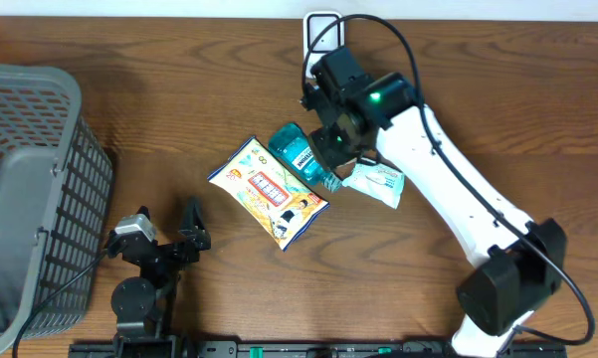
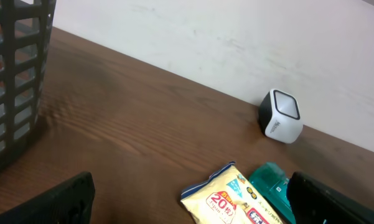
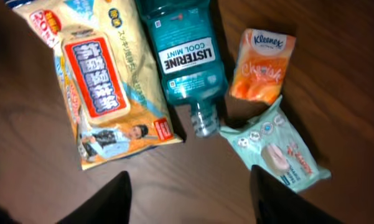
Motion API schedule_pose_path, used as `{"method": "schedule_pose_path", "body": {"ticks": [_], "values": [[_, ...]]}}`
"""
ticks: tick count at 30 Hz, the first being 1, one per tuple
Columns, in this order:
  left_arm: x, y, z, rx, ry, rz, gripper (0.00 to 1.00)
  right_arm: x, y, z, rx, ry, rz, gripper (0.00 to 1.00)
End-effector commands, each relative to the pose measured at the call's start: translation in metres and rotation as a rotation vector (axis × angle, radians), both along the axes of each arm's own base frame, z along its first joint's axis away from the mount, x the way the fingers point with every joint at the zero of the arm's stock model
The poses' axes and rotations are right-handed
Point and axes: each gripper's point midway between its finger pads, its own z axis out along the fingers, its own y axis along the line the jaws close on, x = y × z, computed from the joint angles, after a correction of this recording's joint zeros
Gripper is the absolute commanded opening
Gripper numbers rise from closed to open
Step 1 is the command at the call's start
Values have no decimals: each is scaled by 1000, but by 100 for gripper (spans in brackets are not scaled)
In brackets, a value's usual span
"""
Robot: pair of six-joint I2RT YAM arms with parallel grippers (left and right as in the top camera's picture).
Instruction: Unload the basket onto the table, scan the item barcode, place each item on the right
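Observation:
Several items lie together mid-table: a yellow pack of wet wipes, a teal Listerine bottle (image 1: pixel 300 151) (image 3: pixel 187 65) lying flat, an orange Kleenex pack (image 3: pixel 262 65) and a pale green wipes pack (image 1: pixel 376 183) (image 3: pixel 275 149). No barcode is legible in any view. The white cube scanner (image 1: pixel 323 28) (image 2: pixel 280 116) stands at the table's far edge. My right gripper (image 1: pixel 340 139) (image 3: pixel 190 199) hovers open above the bottle's neck and bare wood, holding nothing. Near the front edge, left of the yellow pack, my left gripper (image 1: pixel 164 234) (image 2: pixel 190 196) is wide open and empty.
A grey plastic basket (image 1: pixel 30 199) (image 2: pixel 12 74) takes up the table's left side. The right arm's white link (image 1: pixel 458 199) crosses the right half, with a black cable looping over it. A white wall backs the table.

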Motion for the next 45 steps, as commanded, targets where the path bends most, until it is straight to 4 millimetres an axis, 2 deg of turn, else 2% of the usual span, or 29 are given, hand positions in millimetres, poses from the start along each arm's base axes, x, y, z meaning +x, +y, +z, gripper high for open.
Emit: {"method": "schedule_pose_path", "body": {"ticks": [1, 5, 7, 8, 9, 14, 17, 21, 24, 32, 33, 38, 42, 45], "values": [[-1, 0, -15, 1, 41, -3, 97, 4, 3, -4, 15, 4, -20, 69], [-1, 0, -15, 1, 41, -3, 97, 15, 11, -20, 9, -6, 10, 85], [-1, 0, -15, 1, 41, -3, 97, 19, 15, -37, -3, 12, 13, 92], [-1, 0, -15, 1, 41, -3, 97, 21, 17, -46, -14, 22, 22, 99], [-1, 0, -15, 1, 41, -3, 97, 23, 18, -59, -29, 39, 35, 99], [-1, 0, -15, 1, 41, -3, 97, 26, 21, -103, -64, 102, 43, 99], [-1, 0, -15, 1, 41, -3, 97, 27, 22, -121, -85, 120, 79, 99], [-1, 0, -15, 1, 41, -3, 97, 34, 27, -133, -80, 104, 100, 98], [-1, 0, -15, 1, 41, -3, 97, 40, 30, -137, -69, 87, 98, 94], [-1, 0, -15, 1, 41, -3, 97, 40, 31, -144, -75, 93, 105, 85], [-1, 0, -15, 1, 41, -3, 97, 38, 30, -149, -81, 105, 104, 80], [-1, 0, -15, 1, 41, -3, 97, 25, 23, -174, -121, 186, 106, 73], [-1, 0, -15, 1, 41, -3, 97, 13, 18, -186, -137, 252, 112, 72], [-1, 0, -15, 1, 41, -3, 97, 10, 16, -188, -147, 265, 124, 72]]}}
